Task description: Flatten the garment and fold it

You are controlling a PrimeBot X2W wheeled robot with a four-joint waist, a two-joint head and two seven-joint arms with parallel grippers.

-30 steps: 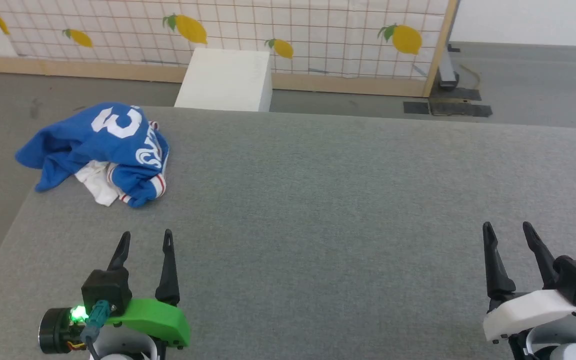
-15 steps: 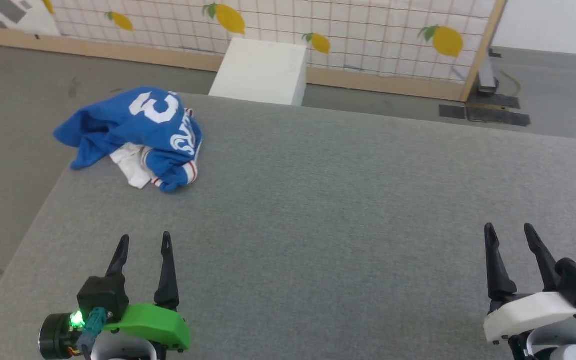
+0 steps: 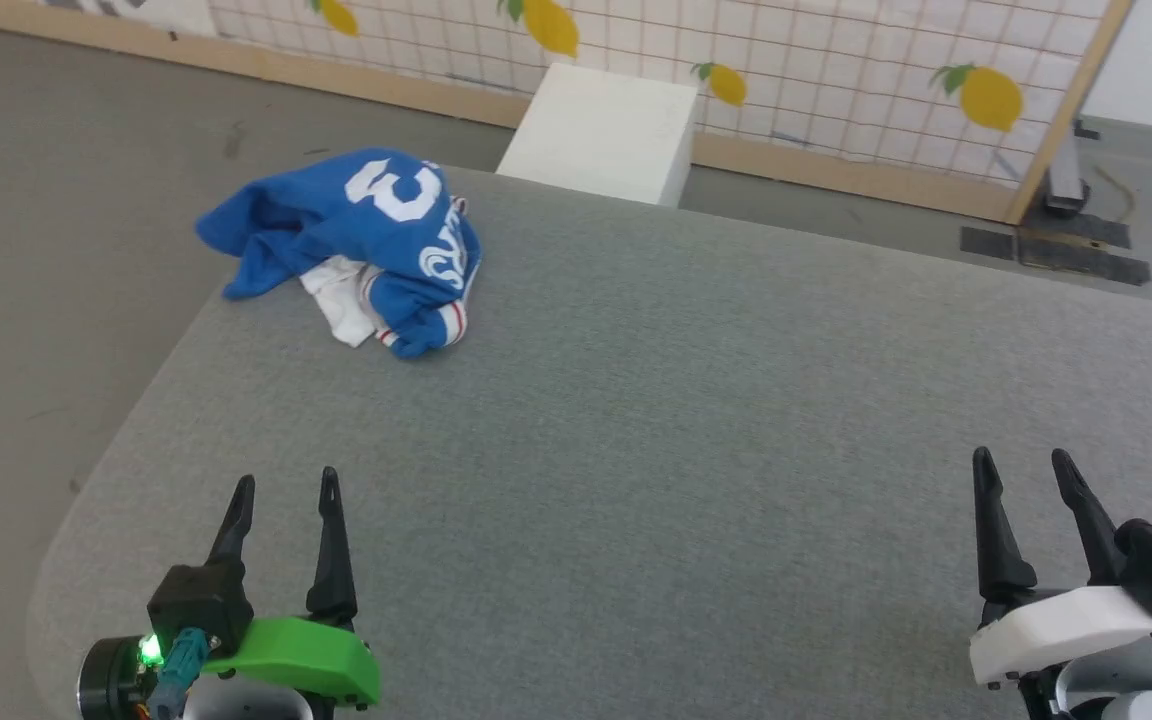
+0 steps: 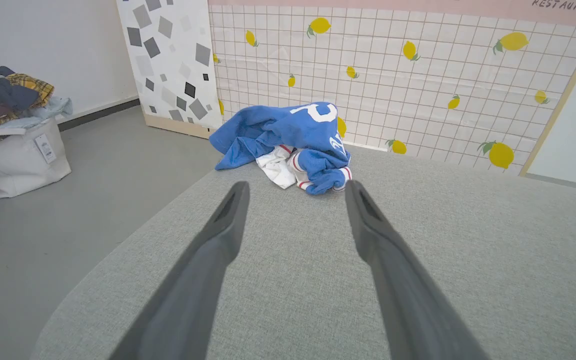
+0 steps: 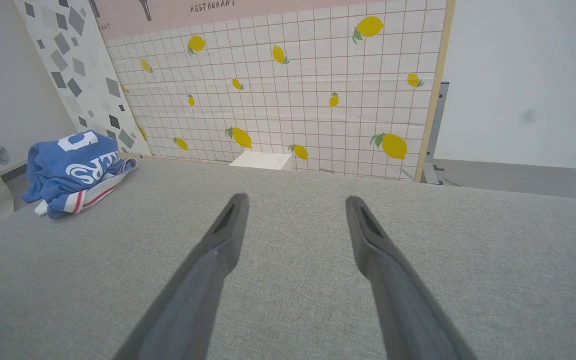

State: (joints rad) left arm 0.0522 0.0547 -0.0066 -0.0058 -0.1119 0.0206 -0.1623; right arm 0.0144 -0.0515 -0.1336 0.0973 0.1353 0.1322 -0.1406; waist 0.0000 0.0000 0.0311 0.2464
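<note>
Near edge, head view: left gripper (image 3: 287, 478) on a green mount, low over the grey padded table (image 3: 636, 420). Fingers apart, nothing between them. Contact with the cloth surface: none.

Right gripper (image 3: 1022, 455) on a white mount at the lower right, likewise over bare table. Fingers apart, holding nothing. The two grippers well apart from each other.

Farther, at the far left corner of the table: the garment (image 3: 376, 230), crumpled in a heap, not flattened. Royal blue on top with the white 3 facing up. White lettering down its right flank. White sleeve and red-and-white striped trim tucked at the near side. One blue fold reaching past the table's left edge. Well apart from both grippers, nearer the left one.

Beyond the far edge: white box (image 3: 601, 135) on the grey floor (image 3: 56, 250). Behind it, a wood-framed grid panel (image 3: 836, 60) printed with lemons.

Left wrist view, off to the left on the floor: pale bag (image 4: 13, 160) heaped with mixed clothes.
</note>
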